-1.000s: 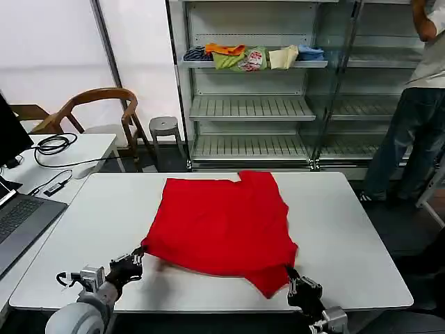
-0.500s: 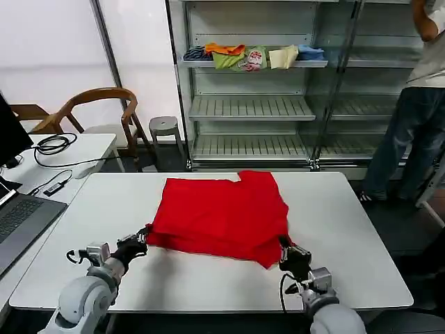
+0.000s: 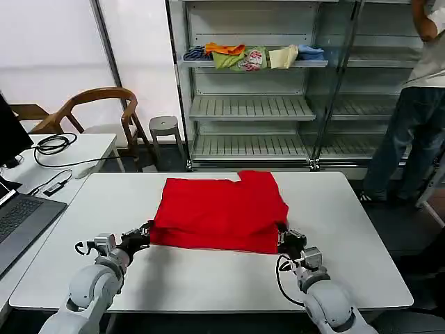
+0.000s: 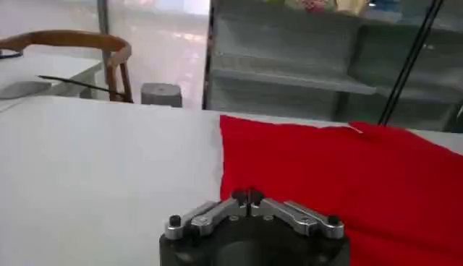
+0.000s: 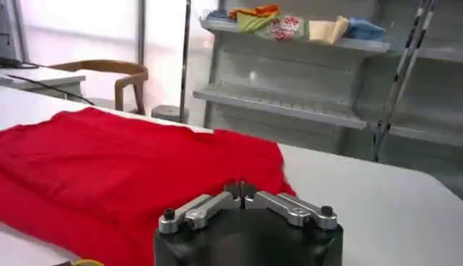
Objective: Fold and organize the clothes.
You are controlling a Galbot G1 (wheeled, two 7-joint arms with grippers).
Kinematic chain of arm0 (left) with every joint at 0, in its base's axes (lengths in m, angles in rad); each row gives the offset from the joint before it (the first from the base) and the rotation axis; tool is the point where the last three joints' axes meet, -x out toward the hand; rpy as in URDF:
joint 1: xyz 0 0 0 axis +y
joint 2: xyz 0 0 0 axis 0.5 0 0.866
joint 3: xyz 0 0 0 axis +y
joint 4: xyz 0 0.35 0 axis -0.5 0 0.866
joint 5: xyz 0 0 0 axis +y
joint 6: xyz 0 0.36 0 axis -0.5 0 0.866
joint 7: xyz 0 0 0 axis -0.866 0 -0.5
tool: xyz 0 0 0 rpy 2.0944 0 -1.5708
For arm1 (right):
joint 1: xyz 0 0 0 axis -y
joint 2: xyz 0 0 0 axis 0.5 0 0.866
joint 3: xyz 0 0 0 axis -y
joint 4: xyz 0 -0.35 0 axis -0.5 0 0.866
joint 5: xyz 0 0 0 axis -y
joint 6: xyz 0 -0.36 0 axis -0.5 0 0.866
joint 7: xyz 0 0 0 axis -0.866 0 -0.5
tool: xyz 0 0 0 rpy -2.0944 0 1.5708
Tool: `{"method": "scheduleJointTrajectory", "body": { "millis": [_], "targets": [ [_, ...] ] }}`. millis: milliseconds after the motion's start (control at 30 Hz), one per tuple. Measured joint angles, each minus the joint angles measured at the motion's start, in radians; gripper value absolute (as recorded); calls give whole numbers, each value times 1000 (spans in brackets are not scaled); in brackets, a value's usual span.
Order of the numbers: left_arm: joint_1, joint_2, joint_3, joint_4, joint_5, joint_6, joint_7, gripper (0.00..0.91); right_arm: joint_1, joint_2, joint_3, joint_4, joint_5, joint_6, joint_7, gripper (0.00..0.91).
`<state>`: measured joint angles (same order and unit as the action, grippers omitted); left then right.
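White table [image 3: 361,229] in front of the metal shelving, red T-shirt [image 3: 219,212] folded over on itself in the middle of it.

Shirt's long axis runs side to side across the table now, folded edge along the near side, and a sleeve or corner pokes out at the far edge toward the shelves. Left gripper [image 3: 144,232] sits at the near left corner of the shirt and the right gripper [image 3: 285,239] at the near right corner, both raised a little above the table. In the wrist views the fingers [image 4: 217,211] of the left one are pressed together with red fabric right at the tips, same story for the right one's fingers [image 5: 278,204]. So both look pinched onto the shirt's edge. Small colourful folded clothes [image 3: 254,57] sit on the top shelf behind.
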<state>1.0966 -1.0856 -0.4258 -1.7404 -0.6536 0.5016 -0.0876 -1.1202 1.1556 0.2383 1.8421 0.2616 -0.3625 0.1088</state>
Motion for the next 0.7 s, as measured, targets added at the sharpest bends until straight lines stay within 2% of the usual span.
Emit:
{"method": "scheduleJointTrajectory", "body": {
  "millis": [300, 333, 367, 700],
  "targets": [
    [-27, 6, 17, 34, 14, -8, 13, 30, 43, 5, -16, -48, -5, 3, -6, 0],
    [-30, 6, 20, 39, 17, -10, 15, 252, 48, 5, -17, -53, -5, 4, -6, 736],
    [-33, 6, 22, 42, 19, -11, 16, 907, 52, 6, -19, -58, -7, 4, -6, 907],
    [-56, 9, 18, 81, 41, -20, 11, 907, 97, 17, -21, -113, -19, 5, 3, 907]
  ]
}}
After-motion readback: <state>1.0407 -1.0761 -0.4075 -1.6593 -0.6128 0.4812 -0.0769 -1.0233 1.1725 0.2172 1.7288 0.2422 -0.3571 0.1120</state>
